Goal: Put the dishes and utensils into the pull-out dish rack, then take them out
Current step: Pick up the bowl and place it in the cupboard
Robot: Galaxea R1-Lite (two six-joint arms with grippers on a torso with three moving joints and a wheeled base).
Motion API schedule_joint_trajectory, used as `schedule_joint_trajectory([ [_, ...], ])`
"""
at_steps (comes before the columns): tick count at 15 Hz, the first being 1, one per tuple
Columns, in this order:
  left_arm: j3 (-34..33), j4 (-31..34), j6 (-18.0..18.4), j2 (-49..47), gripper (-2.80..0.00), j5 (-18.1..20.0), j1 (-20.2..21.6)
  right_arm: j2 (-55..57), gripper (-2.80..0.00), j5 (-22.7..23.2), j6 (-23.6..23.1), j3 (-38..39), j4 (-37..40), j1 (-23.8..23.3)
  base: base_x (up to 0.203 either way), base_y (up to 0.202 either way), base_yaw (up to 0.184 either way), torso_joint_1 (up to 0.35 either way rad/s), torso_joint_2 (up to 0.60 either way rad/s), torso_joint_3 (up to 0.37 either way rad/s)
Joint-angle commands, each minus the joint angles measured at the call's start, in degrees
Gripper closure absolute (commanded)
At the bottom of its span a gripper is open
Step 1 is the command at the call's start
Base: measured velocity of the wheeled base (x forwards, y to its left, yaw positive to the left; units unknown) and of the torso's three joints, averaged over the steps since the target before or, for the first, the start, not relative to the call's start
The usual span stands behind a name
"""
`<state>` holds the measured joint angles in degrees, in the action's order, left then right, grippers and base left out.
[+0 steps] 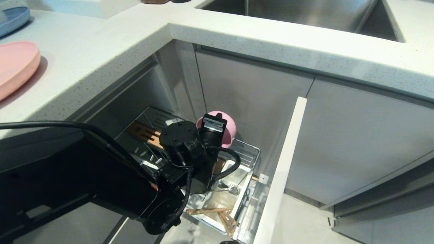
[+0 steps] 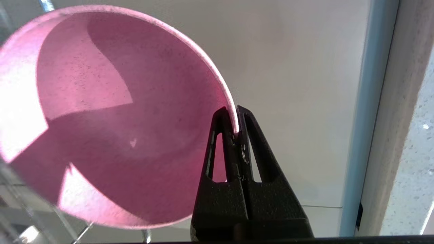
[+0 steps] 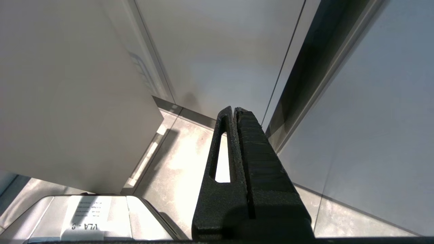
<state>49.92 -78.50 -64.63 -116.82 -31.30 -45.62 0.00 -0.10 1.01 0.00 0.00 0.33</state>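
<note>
Pinching the rim of the pink bowl (image 2: 112, 122), the left gripper (image 2: 236, 117) has its fingers closed tight on the thin edge, holding the bowl tilted above the pull-out dish rack (image 1: 249, 152). Lower in that rack lie the chopsticks (image 1: 206, 210). The right gripper (image 3: 234, 113) hangs closed and empty beside the cabinet front.
</note>
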Motion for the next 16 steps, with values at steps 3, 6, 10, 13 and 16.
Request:
schedule_joint_trajectory([
  [3,-1.5,-0.1,-1.3,2.4,0.00,-1.4,-0.3,0.0,0.00,0.0,0.0,0.1,0.0,0.0,0.000,0.000,0.000,0.000,0.00,0.000],
  [6,-2.4,0.4,-3.3,2.8,0.00,-1.6,-0.4,0.0,0.00,0.0,0.0,0.1,0.0,0.0,0.000,0.000,0.000,0.000,0.00,0.000],
  [10,-3.0,1.6,-6.9,4.4,0.00,-1.3,-0.5,0.0,0.00,0.0,0.0,0.1,0.0,0.0,0.000,0.000,0.000,0.000,0.00,0.000],
  [13,-5.2,0.7,-7.2,6.1,0.00,0.8,-0.8,0.0,0.00,0.0,0.0,0.1,0.0,0.0,0.000,0.000,0.000,0.000,0.00,0.000],
  [16,-5.9,0.3,-7.8,6.4,0.00,1.4,-1.1,0.0,0.00,0.0,0.0,0.1,-0.1,0.0,0.000,0.000,0.000,0.000,0.00,0.000],
])
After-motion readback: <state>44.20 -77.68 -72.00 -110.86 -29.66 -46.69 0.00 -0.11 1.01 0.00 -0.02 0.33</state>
